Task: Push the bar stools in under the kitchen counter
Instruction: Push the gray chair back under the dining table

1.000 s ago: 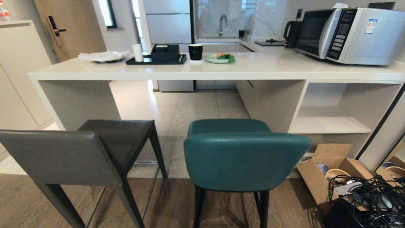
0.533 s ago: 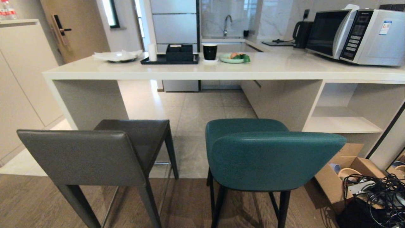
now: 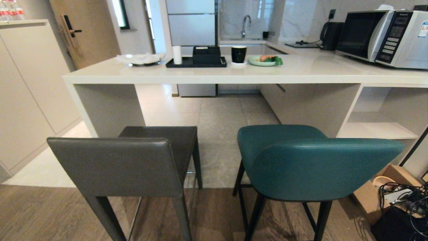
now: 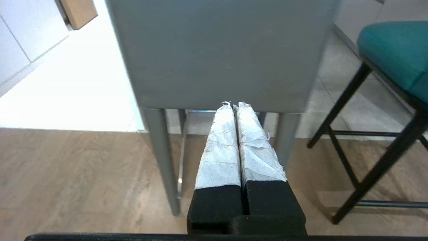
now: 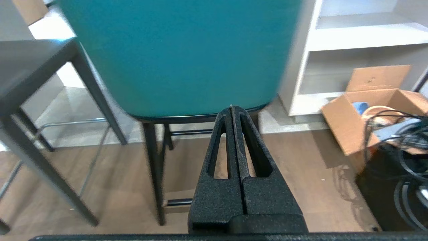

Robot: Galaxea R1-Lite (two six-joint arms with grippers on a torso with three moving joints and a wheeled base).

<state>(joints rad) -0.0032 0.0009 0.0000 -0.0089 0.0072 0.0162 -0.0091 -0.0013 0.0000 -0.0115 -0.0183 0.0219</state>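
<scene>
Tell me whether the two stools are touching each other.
Apart. The head view shows a strip of bare floor between the grey stool and the teal stool, seats and legs alike.

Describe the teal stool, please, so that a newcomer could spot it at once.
Start at the long white counter carrying the microwave. Two stools stand before it; the teal stool is the one nearer the open shelves. Its curved back and thin black legs distinguish it from the boxy grey stool.

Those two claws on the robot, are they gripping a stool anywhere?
No, nothing is held. The left gripper is shut and empty behind the grey stool; the right gripper is shut and empty behind the teal stool.
</scene>
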